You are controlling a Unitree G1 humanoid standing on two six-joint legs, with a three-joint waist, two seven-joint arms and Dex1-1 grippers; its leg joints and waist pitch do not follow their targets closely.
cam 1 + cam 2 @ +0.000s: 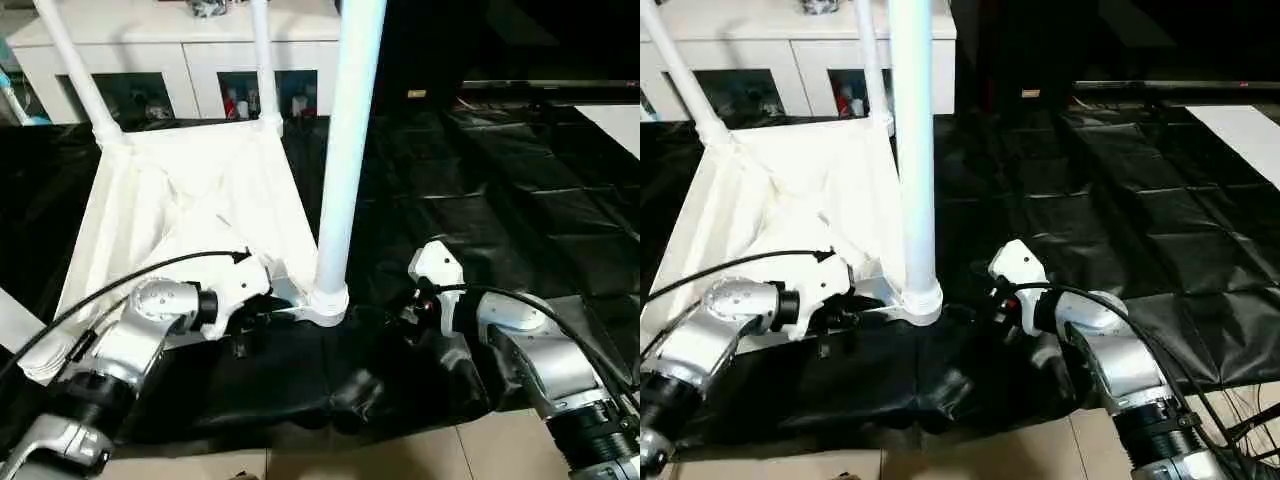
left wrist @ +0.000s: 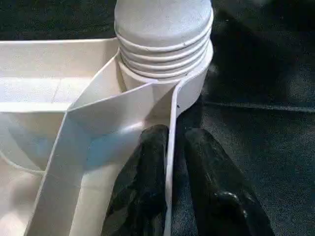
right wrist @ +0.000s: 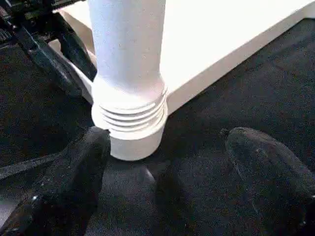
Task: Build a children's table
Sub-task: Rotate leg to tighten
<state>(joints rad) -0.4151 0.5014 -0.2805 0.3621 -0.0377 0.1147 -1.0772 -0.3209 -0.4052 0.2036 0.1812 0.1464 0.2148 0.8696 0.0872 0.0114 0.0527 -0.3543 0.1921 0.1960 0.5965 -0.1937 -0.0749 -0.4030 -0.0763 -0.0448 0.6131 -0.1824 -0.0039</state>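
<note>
So the children's table was lying upside down on the black cloth with its legs up, the left gripper straddled the side wall by the near leg, probably to steady it, while the right gripper sat wide open beside that socket.

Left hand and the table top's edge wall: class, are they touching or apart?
Touching. In the left wrist view the left hand has one black finger on each side of the table top's thin edge wall, not yet pinching it.

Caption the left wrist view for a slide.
Left gripper straddling the upturned tabletop's rim beside the threaded leg.
</note>
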